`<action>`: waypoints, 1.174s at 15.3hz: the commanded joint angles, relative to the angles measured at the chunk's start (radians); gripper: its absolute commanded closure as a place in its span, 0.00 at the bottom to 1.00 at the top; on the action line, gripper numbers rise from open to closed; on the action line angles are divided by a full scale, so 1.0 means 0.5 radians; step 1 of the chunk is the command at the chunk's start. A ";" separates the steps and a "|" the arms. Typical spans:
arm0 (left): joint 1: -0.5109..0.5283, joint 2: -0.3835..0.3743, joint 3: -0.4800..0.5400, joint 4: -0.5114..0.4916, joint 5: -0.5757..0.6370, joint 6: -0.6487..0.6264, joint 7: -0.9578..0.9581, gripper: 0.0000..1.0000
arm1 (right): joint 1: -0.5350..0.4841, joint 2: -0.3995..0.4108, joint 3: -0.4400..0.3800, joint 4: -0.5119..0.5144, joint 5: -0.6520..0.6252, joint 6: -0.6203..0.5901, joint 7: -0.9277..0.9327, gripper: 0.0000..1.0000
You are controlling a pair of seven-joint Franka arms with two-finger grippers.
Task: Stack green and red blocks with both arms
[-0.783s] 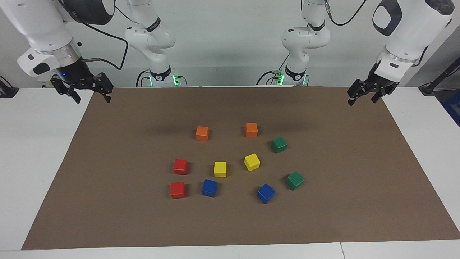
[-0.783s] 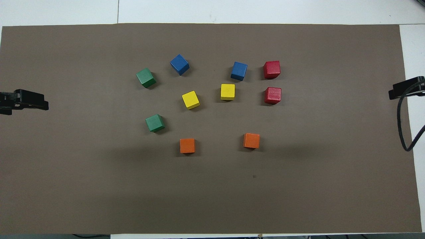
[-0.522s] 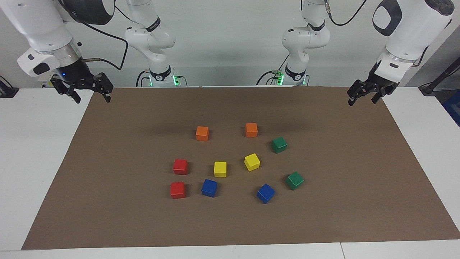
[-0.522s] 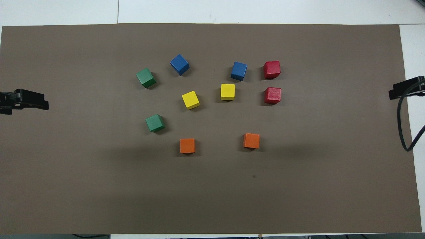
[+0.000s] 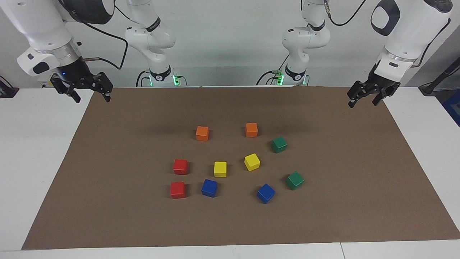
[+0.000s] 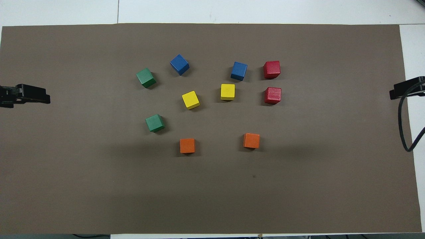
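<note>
Facing view: my left gripper hangs over the mat corner at the left arm's end, jaws spread wide, nothing in them. My right gripper hangs over the mat edge at the right arm's end, jaws also wide, empty. The two small glossy dark green cubes, the nearer green cube and the farther green cube, sit well apart from the left gripper, toward mid-table. The two glossy bright red cubes, the nearer red cube and the farther red cube, sit one just beside the other, well apart from the right gripper. None stacked yet.

Handling, my guess: light, rigid, smooth faces, a bit slippery. I'd pinch two opposite flat side faces, squared up. Both greens lie turned, so the wrist needs rotating first. A blue cube sits about a cube's width from the nearer red.

Overhead view: the left gripper's tip shows at the mat edge; the right gripper's tip at the other. The greens and reds lie flat on the brown mat.

Versus earlier: the left gripper has crept slightly and the right has stayed still; the cubes haven't moved.
</note>
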 commanded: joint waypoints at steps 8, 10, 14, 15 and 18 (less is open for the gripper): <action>-0.266 0.323 -0.037 0.032 -0.004 0.188 -0.568 0.00 | -0.023 -0.039 0.002 -0.016 0.001 -0.004 -0.048 0.00; -0.379 0.439 -0.034 0.022 -0.001 0.299 -0.749 0.00 | -0.026 -0.042 0.006 -0.016 0.001 -0.004 -0.048 0.00; -0.471 0.519 -0.037 -0.112 0.005 0.535 -0.927 0.00 | -0.020 -0.048 0.006 -0.022 0.007 -0.004 -0.048 0.00; -0.523 0.559 -0.037 -0.125 0.005 0.605 -1.010 0.00 | -0.023 -0.048 0.006 -0.022 0.007 -0.004 -0.052 0.00; -0.576 0.679 -0.037 -0.131 0.005 0.734 -1.124 0.00 | -0.001 -0.051 0.009 -0.028 0.007 -0.004 -0.052 0.00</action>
